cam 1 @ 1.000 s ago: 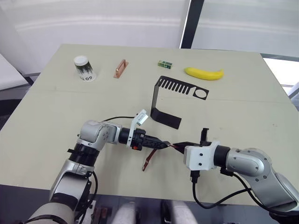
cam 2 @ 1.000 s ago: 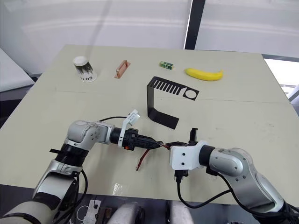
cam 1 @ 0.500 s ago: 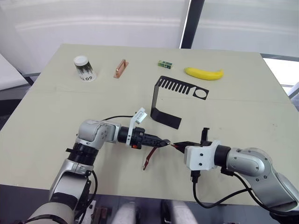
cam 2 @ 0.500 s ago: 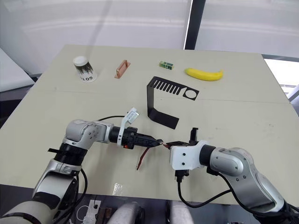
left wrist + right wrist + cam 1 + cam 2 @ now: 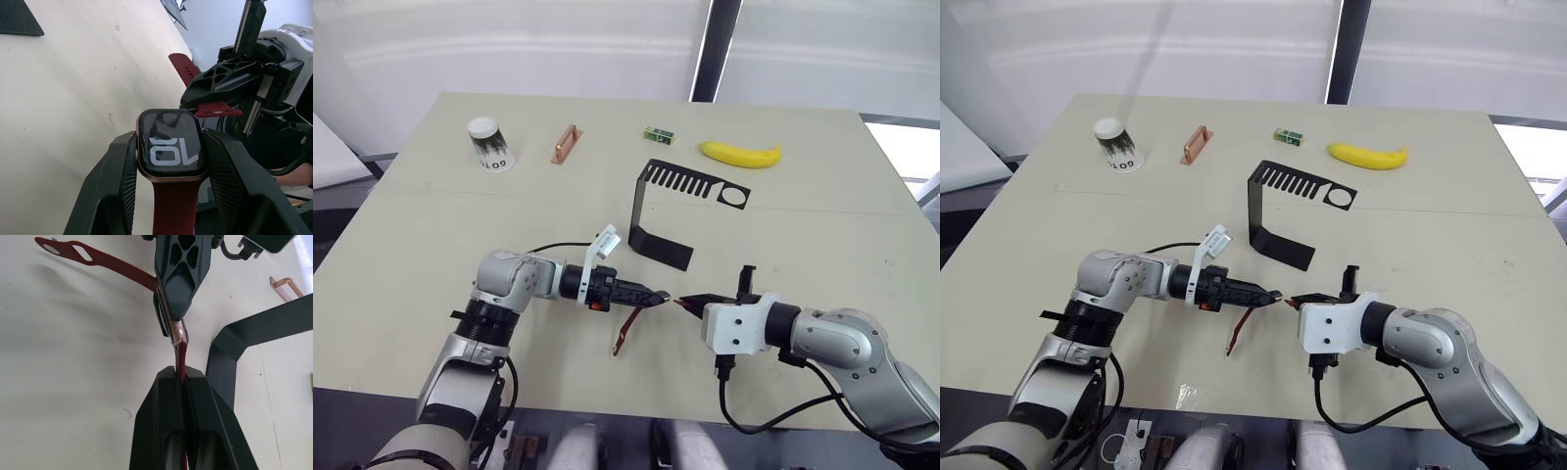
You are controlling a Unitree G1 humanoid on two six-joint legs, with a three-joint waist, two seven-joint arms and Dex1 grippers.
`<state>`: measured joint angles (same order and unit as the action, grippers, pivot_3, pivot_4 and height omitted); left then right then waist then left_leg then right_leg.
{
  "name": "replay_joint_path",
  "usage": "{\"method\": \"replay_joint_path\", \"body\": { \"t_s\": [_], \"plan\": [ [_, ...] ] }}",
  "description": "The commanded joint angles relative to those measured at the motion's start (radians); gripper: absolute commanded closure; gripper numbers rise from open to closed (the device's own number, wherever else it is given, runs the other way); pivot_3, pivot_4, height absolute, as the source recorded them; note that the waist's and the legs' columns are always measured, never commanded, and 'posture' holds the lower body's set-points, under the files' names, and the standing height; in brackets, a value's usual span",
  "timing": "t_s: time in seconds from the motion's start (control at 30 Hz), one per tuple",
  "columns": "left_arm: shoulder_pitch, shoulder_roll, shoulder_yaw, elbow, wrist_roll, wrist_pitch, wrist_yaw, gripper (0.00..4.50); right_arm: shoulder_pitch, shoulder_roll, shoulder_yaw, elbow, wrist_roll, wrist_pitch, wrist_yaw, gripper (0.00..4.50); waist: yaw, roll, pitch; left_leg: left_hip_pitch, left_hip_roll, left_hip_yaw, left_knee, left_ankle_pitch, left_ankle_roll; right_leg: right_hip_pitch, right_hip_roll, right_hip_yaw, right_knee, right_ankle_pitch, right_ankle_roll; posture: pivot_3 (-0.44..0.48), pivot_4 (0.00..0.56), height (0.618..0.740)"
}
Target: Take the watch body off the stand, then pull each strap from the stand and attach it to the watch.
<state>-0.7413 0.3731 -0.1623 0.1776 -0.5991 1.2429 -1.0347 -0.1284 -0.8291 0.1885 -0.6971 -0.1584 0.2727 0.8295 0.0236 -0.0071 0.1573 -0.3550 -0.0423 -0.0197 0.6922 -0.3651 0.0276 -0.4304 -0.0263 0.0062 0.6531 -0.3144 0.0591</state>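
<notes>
**Dark reds and blacks over a pale counter**

The watch body [image 5: 170, 144] has a dark screen with light markings and a coppery rim. Both straps [image 5: 110, 262] are dark red. The stand [image 5: 664, 204] is black. Each hand [image 5: 656, 298] has black fingers. The counter [image 5: 431, 245] is pale beige. Farther off lie a yellow banana [image 5: 740, 153], a copper-coloured bar [image 5: 566, 143] and a white cup [image 5: 490, 143] with dark print.

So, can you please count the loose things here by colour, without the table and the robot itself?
Dark red: 2, the straps
Black: 1, the stand
Yellow: 1, the banana
Copper: 1, the bar
Green: 1, the small box
White: 1, the paper cup
Dark screen, metal rim: 1, the watch body
Total: 8
</notes>
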Motion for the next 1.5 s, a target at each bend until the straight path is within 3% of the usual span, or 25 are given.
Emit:
{"method": "replay_joint_path", "body": {
  "t_s": [0.03, 1.5],
  "plan": [
    [-0.008, 0.001, 0.015, -0.028, -0.028, -0.001, 0.001, 2.9, -0.005, 0.002, -0.022, -0.012, -0.001, -0.005, -0.003, 4.5, 0.0, 0.0, 0.0, 0.0, 0.0, 0.0, 0.0, 0.0, 0.0, 0.0, 0.0, 0.0, 0.0, 0.0, 0.0, 0.0, 0.15, 0.74],
    [-0.007, -0.053, 0.056, -0.075, -0.093, 0.05, 0.085, 2.9, -0.047, 0.019, 0.013, 0.001, -0.037, 0.008, 0.008, 4.5, 0.0, 0.0, 0.0, 0.0, 0.0, 0.0, 0.001, 0.0, 0.0, 0.0, 0.0, 0.0, 0.0, 0.0, 0.0, 0.0, 0.15, 0.74]
  ]
}}
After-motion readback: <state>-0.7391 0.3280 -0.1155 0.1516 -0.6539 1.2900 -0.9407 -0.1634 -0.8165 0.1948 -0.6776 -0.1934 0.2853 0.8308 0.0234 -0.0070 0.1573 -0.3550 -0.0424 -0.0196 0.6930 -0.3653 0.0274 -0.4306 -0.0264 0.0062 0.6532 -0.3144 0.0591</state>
